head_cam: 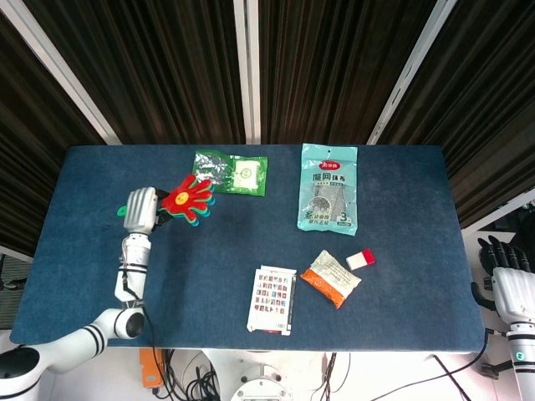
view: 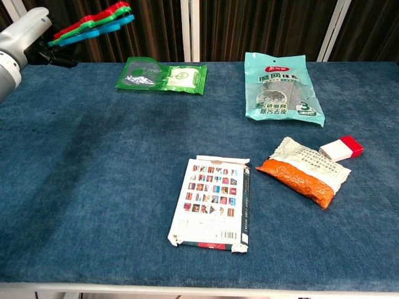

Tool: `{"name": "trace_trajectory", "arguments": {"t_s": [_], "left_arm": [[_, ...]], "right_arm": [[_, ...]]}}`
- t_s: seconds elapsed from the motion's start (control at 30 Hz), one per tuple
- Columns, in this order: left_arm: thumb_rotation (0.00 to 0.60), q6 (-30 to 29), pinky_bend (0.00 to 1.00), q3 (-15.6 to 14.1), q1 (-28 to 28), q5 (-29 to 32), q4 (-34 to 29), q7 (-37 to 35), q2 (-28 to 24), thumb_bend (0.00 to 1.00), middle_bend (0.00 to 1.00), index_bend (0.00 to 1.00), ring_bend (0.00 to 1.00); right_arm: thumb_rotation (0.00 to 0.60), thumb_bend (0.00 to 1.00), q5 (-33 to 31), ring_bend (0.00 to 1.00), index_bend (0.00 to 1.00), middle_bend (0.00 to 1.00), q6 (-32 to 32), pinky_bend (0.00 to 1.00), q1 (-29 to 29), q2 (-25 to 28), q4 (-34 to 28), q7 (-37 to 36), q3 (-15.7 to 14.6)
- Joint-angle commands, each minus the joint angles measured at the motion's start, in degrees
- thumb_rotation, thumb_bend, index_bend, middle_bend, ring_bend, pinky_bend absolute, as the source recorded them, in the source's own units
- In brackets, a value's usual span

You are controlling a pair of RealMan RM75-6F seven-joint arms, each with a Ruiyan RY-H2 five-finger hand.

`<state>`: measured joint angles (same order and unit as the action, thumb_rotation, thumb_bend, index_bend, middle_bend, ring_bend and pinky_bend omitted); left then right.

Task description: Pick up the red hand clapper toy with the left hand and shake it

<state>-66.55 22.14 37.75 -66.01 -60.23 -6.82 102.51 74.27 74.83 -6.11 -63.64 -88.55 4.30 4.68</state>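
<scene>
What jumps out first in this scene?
The bright red hand clapper toy, gripped by the robot's silver left hand above the table's far-left side, near a green packet. Toward the right lie a teal bag and an orange snack pouch.
</scene>
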Motion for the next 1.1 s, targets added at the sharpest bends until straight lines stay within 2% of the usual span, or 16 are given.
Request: {"name": "trace_trajectory", "arguments": {"t_s": [0.03,0.17,0.2,0.23,0.3,0.33,0.37,0.4,0.43,0.47,0.5,0.57,0.67,0.83,1.0,1.1], "left_arm": [[0.6,-1.03,1.0,0.69,-0.57,1.34,1.06,4.86,2.43,0.63,1.0,1.0,1.0],[0.6,1.69,1.0,-1.38,0.12,2.84,3.94,11.82,3.25,0.57,1.0,1.0,1.0],[0.584,4.26,0.99,-1.97,0.42,4.43,3.44,15.14,2.73,0.53,1.0,0.98,1.0],[0.541,6.07,0.98,-2.3,0.62,5.47,2.44,17.1,2.02,0.49,0.97,0.93,0.99],[0.365,9.22,0.88,-2.91,0.89,7.4,-0.47,20.34,0.13,0.42,0.82,0.68,0.88],[0.3,10.24,0.83,-3.2,0.96,8.02,-1.72,21.45,-0.69,0.4,0.73,0.55,0.79],[0.238,11.11,0.73,-3.46,1.03,8.61,-2.87,22.46,-1.44,0.39,0.62,0.38,0.66],[0.202,12.13,0.6,-3.82,1.15,9.33,-4.23,23.68,-2.36,0.38,0.48,0.22,0.5],[0.184,12.67,0.46,-4.06,1.24,9.7,-5.15,24.38,-3.0,0.37,0.35,0.11,0.35],[0.212,12.87,0.29,-4.25,1.29,9.72,-5.98,24.72,-3.54,0.35,0.19,0.03,0.18],[0.288,12.47,0.13,-4.53,1.32,9.09,-6.76,24.88,-4.1,0.31,0.06,0.0,0.05],[0.409,11.87,0.03,-4.63,1.17,8.73,-8.02,24.71,-4.76,0.25,0.0,0.0,0.0],[0.475,11.07,0.0,-4.5,1.04,8.87,-10.92,25.29,-6.52,0.16,0.0,0.0,0.0],[0.588,8.71,0.0,-5.8,0.54,8.68,-16.03,29.92,-10.23,0.15,0.0,0.0,0.0],[0.6,9.35,0.0,-6.74,0.11,13.01,-21.12,34.0,-14.01,0.15,0.0,0.0,0.0],[0.6,8.24,0.0,-7.1,-0.7,13.63,-22.94,33.89,-15.69,0.15,0.0,0.0,0.0]], "right_arm": [[0.6,0.33,-0.16,0.0,0.0,0.0,-0.29,0.0,-0.09,-0.1,0.17,-0.08,0.01],[0.6,0.33,-0.19,0.0,0.0,0.0,-0.71,0.0,-0.29,-0.3,0.37,-0.14,-0.02],[0.6,0.33,-0.19,0.0,0.0,0.0,-0.7,0.0,-0.3,-0.33,0.41,-0.12,-0.01],[0.6,0.33,-0.21,0.0,0.0,0.0,-0.66,0.0,-0.29,-0.32,0.41,-0.11,0.02],[0.6,0.33,-0.29,0.0,0.0,0.0,-0.51,0.0,-0.24,-0.24,0.39,-0.11,0.1],[0.6,0.33,-0.33,0.0,0.0,0.0,-0.46,0.0,-0.22,-0.2,0.39,-0.13,0.13],[0.6,0.33,-0.36,0.0,0.0,0.0,-0.42,0.0,-0.2,-0.16,0.39,-0.16,0.17],[0.6,0.33,-0.4,0.0,0.0,0.0,-0.4,0.0,-0.19,-0.11,0.38,-0.2,0.19],[0.6,0.33,-0.41,0.0,0.0,0.0,-0.4,0.0,-0.17,-0.09,0.39,-0.23,0.19],[0.6,0.33,-0.43,0.0,0.0,0.0,-0.41,0.0,-0.16,-0.09,0.42,-0.27,0.19],[0.6,0.33,-0.43,0.0,0.0,0.0,-0.41,0.0,-0.16,-0.09,0.44,-0.33,0.2],[0.6,0.33,-0.5,0.0,0.0,0.0,-0.47,0.0,-0.13,-0.09,0.51,-0.45,0.2],[0.6,0.33,-0.53,0.0,0.0,0.0,-0.49,0.0,-0.13,-0.09,0.6,-0.58,0.22],[0.6,0.33,-0.22,0.0,0.0,0.0,-0.2,0.0,-0.07,-0.09,0.58,-0.64,0.2],[0.6,0.33,0.07,0.0,0.0,0.0,0.03,0.0,-0.11,-0.24,0.35,-0.27,0.17],[0.6,0.33,0.1,0.0,0.0,0.0,0.19,0.0,-0.08,-0.22,0.14,-0.08,0.19]]}}
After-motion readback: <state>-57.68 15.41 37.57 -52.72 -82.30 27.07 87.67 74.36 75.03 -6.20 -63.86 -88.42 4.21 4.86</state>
